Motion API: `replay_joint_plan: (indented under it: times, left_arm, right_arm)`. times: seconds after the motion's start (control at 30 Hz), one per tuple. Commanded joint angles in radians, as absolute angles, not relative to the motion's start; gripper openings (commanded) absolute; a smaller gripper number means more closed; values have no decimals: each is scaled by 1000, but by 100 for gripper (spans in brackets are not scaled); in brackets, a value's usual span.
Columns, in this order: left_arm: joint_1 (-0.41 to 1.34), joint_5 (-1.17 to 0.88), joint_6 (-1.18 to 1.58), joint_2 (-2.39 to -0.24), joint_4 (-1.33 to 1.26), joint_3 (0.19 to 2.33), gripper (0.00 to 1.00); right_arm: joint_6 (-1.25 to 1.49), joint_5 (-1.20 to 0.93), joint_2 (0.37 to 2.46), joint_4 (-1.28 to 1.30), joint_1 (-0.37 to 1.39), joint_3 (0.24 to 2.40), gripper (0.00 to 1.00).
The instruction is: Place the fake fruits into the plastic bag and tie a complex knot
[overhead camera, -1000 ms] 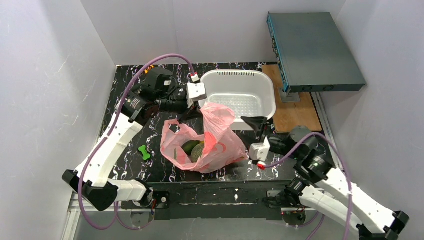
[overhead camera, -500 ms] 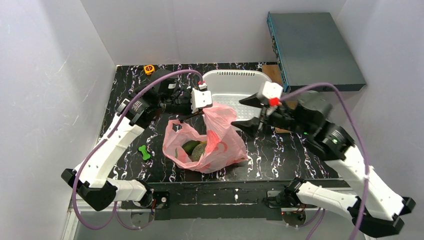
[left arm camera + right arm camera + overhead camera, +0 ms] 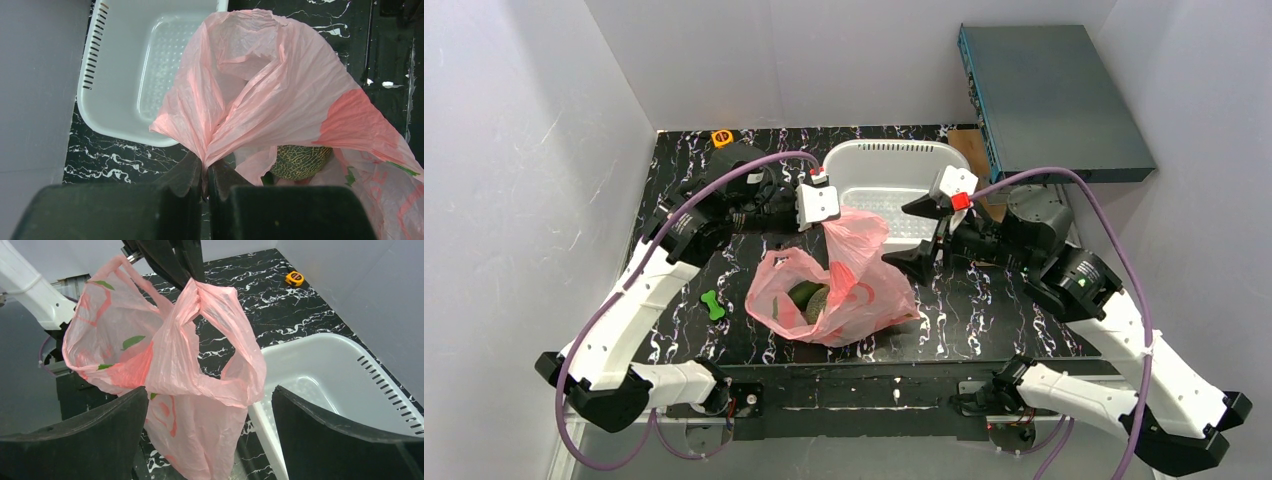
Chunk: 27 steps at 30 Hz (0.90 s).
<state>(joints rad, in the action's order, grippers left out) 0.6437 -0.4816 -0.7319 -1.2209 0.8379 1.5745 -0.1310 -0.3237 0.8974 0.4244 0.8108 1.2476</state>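
One pink plastic bag (image 3: 864,290) sits on the black marbled table (image 3: 674,170), near its front centre. Two fruits show through its open mouth: one grey-green netted melon (image 3: 822,303) and one darker green avocado (image 3: 802,292) touching it. A third fruit cannot be made out. Around the bag there is one white basket (image 3: 874,160), one small bright green bone toy (image 3: 713,304), one yellow tape measure (image 3: 721,138) and one flat grey metal box (image 3: 1054,95).

The bag is thin, crinkled and translucent, with darker red print and small green leaf marks. The basket is stiff plastic with a dotted floor and slotted walls. The melon skin is rough and webbed.

The left pincer (image 3: 826,224) is pressed together on a gathered handle of the bag, holding it up in a tall fold just in front of the basket. The right pincer (image 3: 911,235) is spread wide, its two black fingers on either side of the bag's hanging loop without touching it.

A second ago the right arm already held its pincer high above the table, just right of the bag's top. It has since risen a little and turned, with its fingers wider apart. The left grip and the bag have hardly shifted.
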Motion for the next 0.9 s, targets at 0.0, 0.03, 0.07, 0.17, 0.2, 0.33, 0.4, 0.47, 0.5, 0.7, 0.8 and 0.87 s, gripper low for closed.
replay_joint_plan:
  times: [0.0,0.03,0.07,0.17,0.2,0.33,0.4,0.47,0.5,0.7,0.8,0.87]
  left_arm:
    - [647,-499,-737,-1192,842,1567,0]
    - [647,-503,-737,-1192,838,1568,0]
    - [647,-507,-735,-1193,837,1568,0]
    - [647,-526,-732,-1195,831,1574,0]
    - [647,-529,-730,-1196,828,1574,0]
    - [647,-541,-722,-1204,820,1584,0]
    - [648,-544,-715,-1211,815,1591,0]
    - [649,-542,-710,-1218,813,1602,0]
    - [648,-541,-710,-1220,813,1607,0]
    - [650,-534,-682,-1235,816,1650,0]
    - [650,-508,-643,-1238,821,1681,0]
    - [650,-490,-607,-1240,834,1706,0]
  right_arm:
    - [-148,-329,938,361,812,1270,98]
    - [-154,-344,957,360,811,1287,99]
    - [-157,-358,974,355,813,1295,98]
    - [-161,-377,1033,308,824,1337,98]
    - [-162,-375,1052,290,829,1349,98]
    - [-195,-370,1128,245,858,1388,98]
    - [-220,-376,1165,234,871,1393,98]
    - [-224,-396,1196,236,876,1394,98]
    - [-223,-400,1207,243,876,1395,98]
    - [-254,-407,1216,261,877,1314,79]
    - [-281,-410,1192,256,876,1263,49]
    - [-301,-420,1173,270,875,1241,35]
